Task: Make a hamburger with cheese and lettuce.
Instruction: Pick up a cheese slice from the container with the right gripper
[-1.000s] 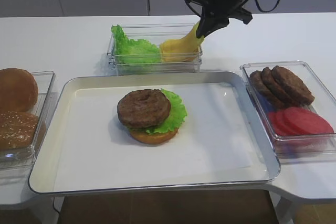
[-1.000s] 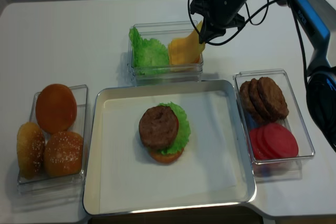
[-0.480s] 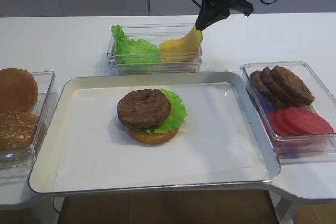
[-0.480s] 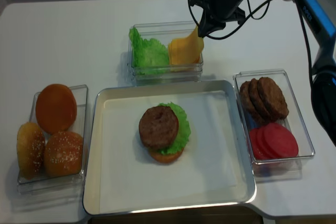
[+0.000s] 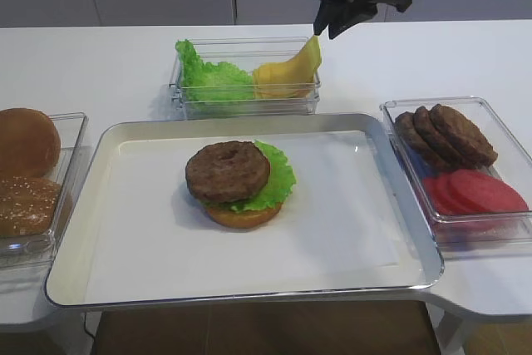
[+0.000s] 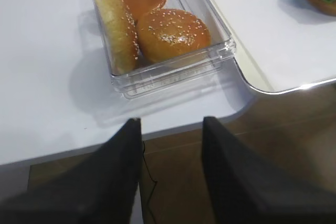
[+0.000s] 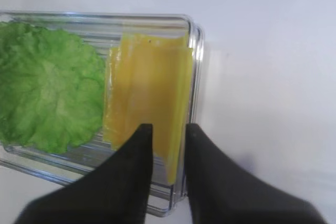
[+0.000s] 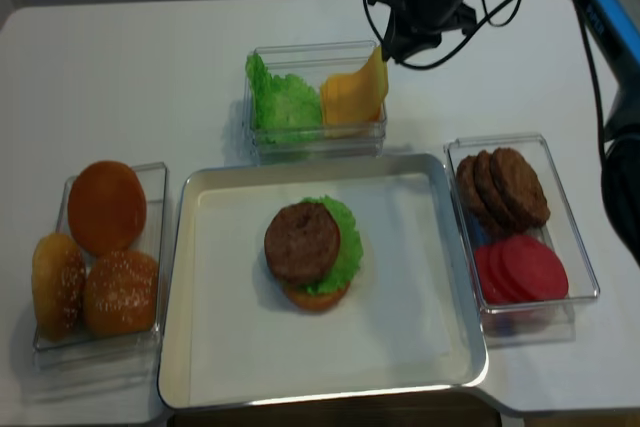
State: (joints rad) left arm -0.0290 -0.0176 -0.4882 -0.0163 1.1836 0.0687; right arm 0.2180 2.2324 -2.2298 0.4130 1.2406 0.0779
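Yellow cheese [image 7: 149,95] is resting free of the right gripper [image 7: 167,137], which is opening its two dark fingers [image 7: 137,150] just above the slice's raised edge; the jaws are standing only a narrow gap apart with nothing between them. From the high views the gripper [image 5: 331,29] is sitting above the right end of a clear tub [image 5: 248,104] at the back of the table [image 5: 100,64], and the cheese [image 5: 293,71] is propped up below it, its lower part lying inside that tub. Loose lettuce [image 8: 282,99] is filling the tub's left half, just beside the cheese.

On the metal tray [image 8: 330,394] in front, the hamburger [image 8: 311,252] is resting near the middle: bun base, green leaf, brown patty on top.

A clear box [image 8: 590,247] to the tray's right is holding overlapping patties [image 8: 502,187] and red slices [image 8: 520,269]. Another box [image 6: 173,72] to the left is holding three buns [image 6: 173,34].

The left gripper [image 6: 170,171] is hovering over the table's near edge, beside the bun box, its jaws spread and holding nothing.
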